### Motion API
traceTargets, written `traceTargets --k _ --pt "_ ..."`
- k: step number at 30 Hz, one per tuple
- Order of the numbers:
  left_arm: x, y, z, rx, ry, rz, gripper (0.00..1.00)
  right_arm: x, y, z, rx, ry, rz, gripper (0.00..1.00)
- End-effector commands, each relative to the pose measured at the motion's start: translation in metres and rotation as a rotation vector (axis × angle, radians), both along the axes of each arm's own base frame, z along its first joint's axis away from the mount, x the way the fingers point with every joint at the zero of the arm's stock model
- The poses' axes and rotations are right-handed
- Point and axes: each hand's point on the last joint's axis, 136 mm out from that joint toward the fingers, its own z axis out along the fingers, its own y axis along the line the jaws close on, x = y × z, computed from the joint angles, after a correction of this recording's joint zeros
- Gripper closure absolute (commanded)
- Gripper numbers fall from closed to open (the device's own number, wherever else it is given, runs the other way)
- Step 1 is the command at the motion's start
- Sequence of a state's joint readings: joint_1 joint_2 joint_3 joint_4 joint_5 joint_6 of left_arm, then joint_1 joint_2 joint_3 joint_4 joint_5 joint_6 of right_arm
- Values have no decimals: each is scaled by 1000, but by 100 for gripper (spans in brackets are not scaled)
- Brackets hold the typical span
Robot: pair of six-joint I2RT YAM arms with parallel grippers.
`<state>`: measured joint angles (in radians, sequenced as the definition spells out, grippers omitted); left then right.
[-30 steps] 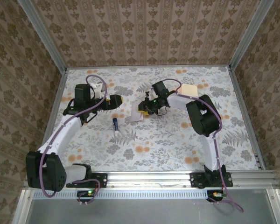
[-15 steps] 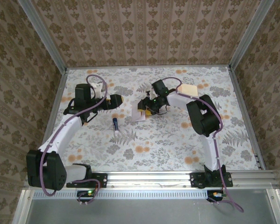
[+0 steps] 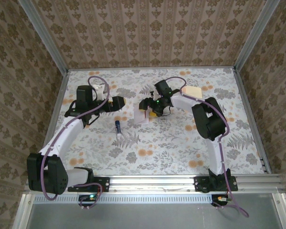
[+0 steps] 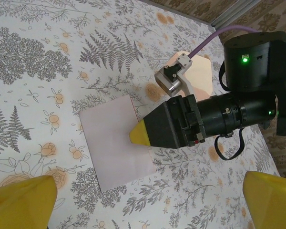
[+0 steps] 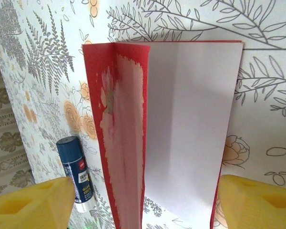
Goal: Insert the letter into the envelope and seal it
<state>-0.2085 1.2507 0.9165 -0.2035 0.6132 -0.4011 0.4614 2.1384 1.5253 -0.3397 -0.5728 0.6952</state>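
Note:
The letter (image 3: 142,115) lies at the table's middle as a folded whitish sheet. In the right wrist view the letter (image 5: 181,124) has a red border and a raised left flap. My right gripper (image 3: 150,109) hangs over its right edge. That gripper (image 5: 145,205) is open, its yellow fingers (image 5: 33,200) wide on either side of the sheet without pinching it. The peach envelope (image 3: 191,91) lies at the back right, partly hidden under the right arm; the left wrist view shows the envelope (image 4: 199,76) too. My left gripper (image 3: 119,101) is open and empty, left of the letter (image 4: 112,143).
A blue glue stick (image 3: 118,128) lies on the floral tablecloth in front of the left gripper, left of the letter; in the right wrist view the glue stick (image 5: 77,172) sits beside my right gripper's left finger. Metal rails edge the table (image 3: 181,157).
My right gripper has opened from nearly shut and let go of the letter, which has settled a little to the right. The left arm has barely moved.

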Motion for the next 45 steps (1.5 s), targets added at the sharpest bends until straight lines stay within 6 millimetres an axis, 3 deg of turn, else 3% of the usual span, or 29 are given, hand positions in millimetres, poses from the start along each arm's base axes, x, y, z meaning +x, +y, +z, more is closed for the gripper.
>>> traceTargets --k 1,8,13,15,22,28,36,41,45 --pt "2 1 10 8 -22 -18 0 6 -4 33 -29 -69 -33 19" --pt "5 4 15 48 -38 -22 0 11 -22 65 -106 -184 -64 11" --pt "11 7 23 94 -59 -28 0 15 -48 88 -193 -265 -91 4" --pt "16 8 28 112 -72 -26 0 17 -63 97 -221 -291 -110 0" --pt "36 -2 46 134 -125 -30 0 29 -122 124 -234 -353 -173 0" --pt "51 -36 48 191 -157 -88 0 43 -190 144 -256 -406 -260 2" --pt "68 -97 48 211 -197 -175 0 68 -273 136 -274 -443 -331 4" --pt "58 -136 49 168 -222 -279 0 86 -301 113 -315 -426 -326 7" --pt "57 -147 45 166 -217 -310 0 102 -321 100 -335 -438 -343 8"
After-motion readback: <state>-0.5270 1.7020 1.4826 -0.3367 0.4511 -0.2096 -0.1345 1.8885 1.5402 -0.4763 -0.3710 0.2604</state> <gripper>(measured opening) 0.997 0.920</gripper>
